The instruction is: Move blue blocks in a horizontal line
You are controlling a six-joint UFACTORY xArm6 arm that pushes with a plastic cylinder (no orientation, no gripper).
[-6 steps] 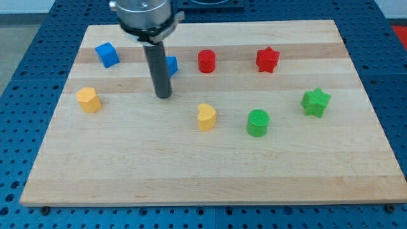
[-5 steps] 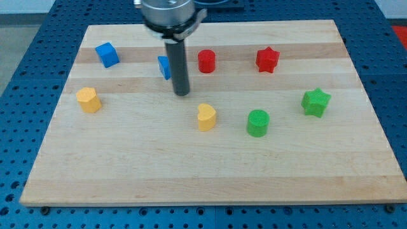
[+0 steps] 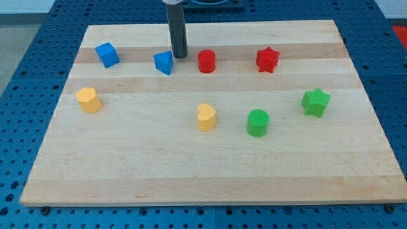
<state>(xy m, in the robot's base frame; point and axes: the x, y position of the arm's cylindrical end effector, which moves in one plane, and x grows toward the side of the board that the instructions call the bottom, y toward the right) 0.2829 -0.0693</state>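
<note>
My tip (image 3: 180,56) down on the counter (image 3: 210,165), upper middle of the frame, just right of the blue wedge block (image 3: 164,62), left of the red round block (image 3: 206,61). Blue cube (image 3: 107,55) far off at upper left, about level. No pincer here, just a rod.

My tip (image 3: 180,56) stood near the frame's top centre, just right of a blue wedge-like block (image 3: 164,62), left of a red cylinder (image 3: 206,61). A blue cube (image 3: 107,55) sat upper left.
</note>
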